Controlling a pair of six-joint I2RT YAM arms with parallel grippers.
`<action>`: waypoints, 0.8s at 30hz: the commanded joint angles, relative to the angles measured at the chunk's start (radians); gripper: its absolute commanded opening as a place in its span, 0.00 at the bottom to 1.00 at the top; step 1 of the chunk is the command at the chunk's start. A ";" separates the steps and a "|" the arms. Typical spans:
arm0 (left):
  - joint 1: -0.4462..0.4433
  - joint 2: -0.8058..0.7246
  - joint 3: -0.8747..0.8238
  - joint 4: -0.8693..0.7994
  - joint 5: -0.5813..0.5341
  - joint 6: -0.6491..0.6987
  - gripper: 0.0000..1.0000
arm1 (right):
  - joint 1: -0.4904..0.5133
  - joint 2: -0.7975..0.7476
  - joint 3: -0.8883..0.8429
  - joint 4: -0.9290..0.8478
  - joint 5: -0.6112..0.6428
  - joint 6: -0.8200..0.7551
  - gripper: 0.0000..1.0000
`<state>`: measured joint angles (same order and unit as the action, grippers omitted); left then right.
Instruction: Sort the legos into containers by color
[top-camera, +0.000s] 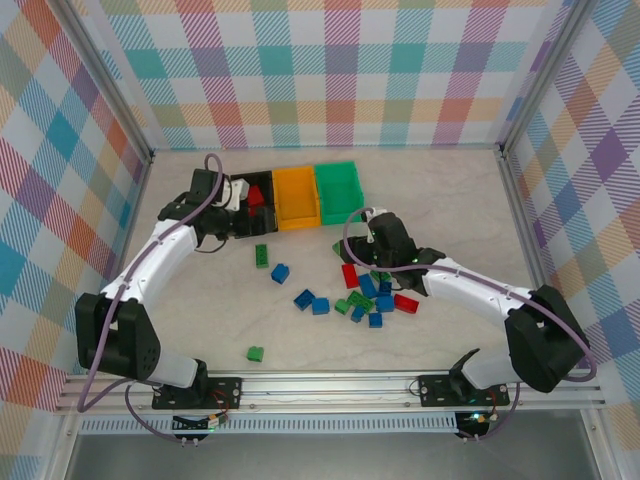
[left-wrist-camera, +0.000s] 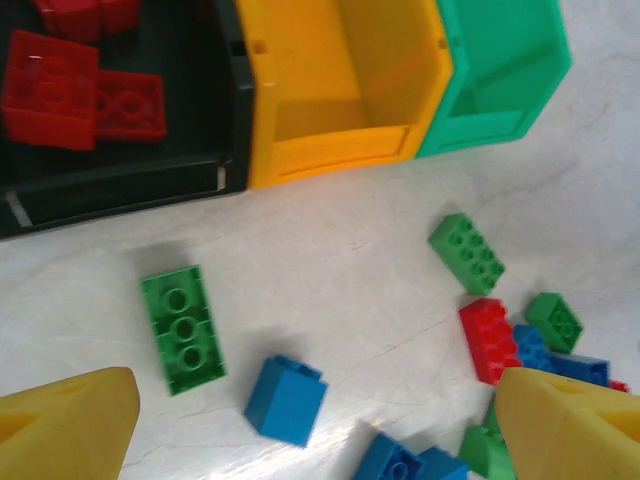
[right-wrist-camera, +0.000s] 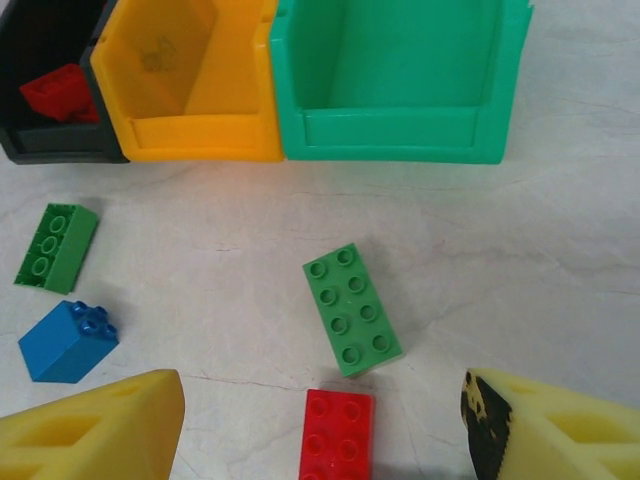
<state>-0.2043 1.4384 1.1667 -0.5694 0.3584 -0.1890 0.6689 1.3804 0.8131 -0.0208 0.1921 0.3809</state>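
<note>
Fingers spread and empty on left gripper and right gripper; right one hangs above green brick, seemingly clear

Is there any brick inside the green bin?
No, the green bin is empty: its floor and inner walls are bare in the right wrist view.

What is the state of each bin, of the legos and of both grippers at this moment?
black bin: holds some red legos
orange bin: empty
green bin: empty
loose legos: unsorted, red, green and blue, lying on the table
left gripper: open, holds nothing
right gripper: open, holds nothing
</note>
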 joint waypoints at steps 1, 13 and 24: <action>-0.040 -0.016 -0.057 0.162 0.088 -0.150 0.91 | -0.016 -0.018 -0.009 0.005 0.048 -0.015 0.74; -0.450 0.072 -0.098 0.255 -0.207 -0.326 0.90 | -0.122 -0.050 -0.034 -0.008 -0.030 0.050 0.75; -0.693 0.376 0.084 0.123 -0.386 -0.446 0.88 | -0.147 -0.057 -0.038 -0.013 -0.055 0.072 0.76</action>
<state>-0.8703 1.7691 1.1755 -0.3653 0.0532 -0.5804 0.5293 1.3472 0.7895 -0.0273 0.1558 0.4343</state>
